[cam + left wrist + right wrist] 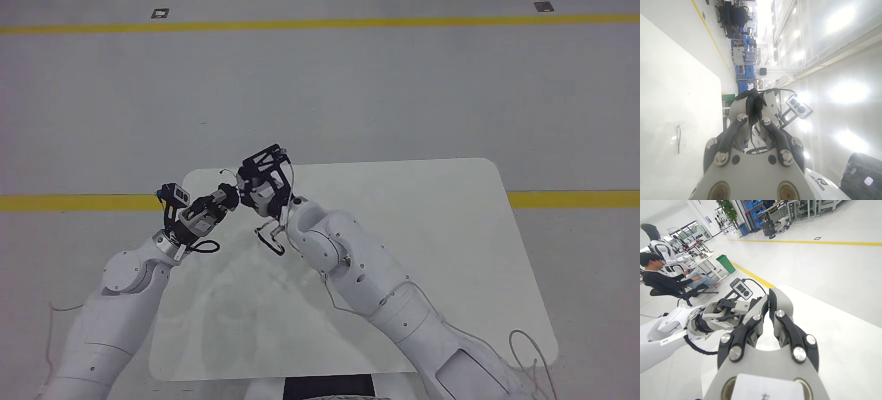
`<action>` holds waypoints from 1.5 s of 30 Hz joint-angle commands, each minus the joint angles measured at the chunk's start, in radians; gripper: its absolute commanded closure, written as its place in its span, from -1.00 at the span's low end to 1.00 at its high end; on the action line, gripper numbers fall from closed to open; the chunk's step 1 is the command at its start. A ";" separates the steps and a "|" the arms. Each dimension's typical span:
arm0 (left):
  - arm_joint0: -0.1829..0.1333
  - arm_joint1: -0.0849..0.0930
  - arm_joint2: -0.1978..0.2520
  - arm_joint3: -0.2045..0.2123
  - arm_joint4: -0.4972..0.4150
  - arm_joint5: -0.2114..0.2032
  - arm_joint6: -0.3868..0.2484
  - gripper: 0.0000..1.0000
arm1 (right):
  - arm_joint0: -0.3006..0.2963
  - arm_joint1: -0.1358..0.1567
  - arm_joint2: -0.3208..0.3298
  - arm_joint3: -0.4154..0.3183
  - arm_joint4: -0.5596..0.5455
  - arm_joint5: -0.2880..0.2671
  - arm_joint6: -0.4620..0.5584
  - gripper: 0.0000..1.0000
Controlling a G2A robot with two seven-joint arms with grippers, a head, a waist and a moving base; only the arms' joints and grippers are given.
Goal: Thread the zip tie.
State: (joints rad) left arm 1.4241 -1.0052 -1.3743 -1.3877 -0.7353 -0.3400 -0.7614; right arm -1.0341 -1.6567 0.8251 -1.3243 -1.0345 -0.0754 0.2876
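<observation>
We record: left claw (753, 103), grey metal fingers with black pads, drawn together; something black and bunched at the tips, unidentifiable. Just beyond the claw, grey rectangular module (799, 107) with dark round windows. Beside the claw, white round-cornered table (677, 85).

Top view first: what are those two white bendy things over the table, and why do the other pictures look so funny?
Those are a robot's two arms, the left arm and the right arm, seen from a camera above them. Each ends in a pinching tool. The other two pictures come from small cameras on the wrists, each looking along its own tool: the left tool and the right tool. Both are pinched shut, tips close together over a corner of the white table. The job is threading a zip tie, and it can be made out here as a thin dark curved strip at the tips.
</observation>
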 commanded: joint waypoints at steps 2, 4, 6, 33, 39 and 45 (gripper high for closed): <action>0.000 0.000 0.000 0.000 0.000 0.000 0.000 1.00 | -0.004 0.003 0.001 -0.009 -0.020 -0.005 0.007 0.14; 0.000 0.000 0.000 0.000 0.000 0.000 0.000 1.00 | -0.005 0.005 0.001 -0.016 -0.034 -0.012 0.013 0.18; 0.000 0.000 0.000 0.000 0.000 0.000 0.000 1.00 | -0.005 0.006 -0.001 -0.021 -0.048 -0.017 0.019 0.20; 0.000 0.000 0.000 0.000 0.000 0.000 0.000 1.00 | 0.022 -0.004 -0.017 0.007 -0.084 -0.028 0.018 1.00; 0.000 0.000 0.000 0.000 0.000 0.000 0.000 1.00 | 0.017 -0.003 -0.014 0.005 -0.092 -0.027 0.020 1.00; 0.000 0.000 0.000 0.000 0.000 0.000 0.000 1.00 | -0.001 0.001 0.004 -0.011 -0.102 -0.005 0.011 0.06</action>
State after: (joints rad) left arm 1.4241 -1.0052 -1.3743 -1.3877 -0.7353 -0.3400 -0.7614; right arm -1.0315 -1.6569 0.8259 -1.3323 -1.1336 -0.0841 0.3001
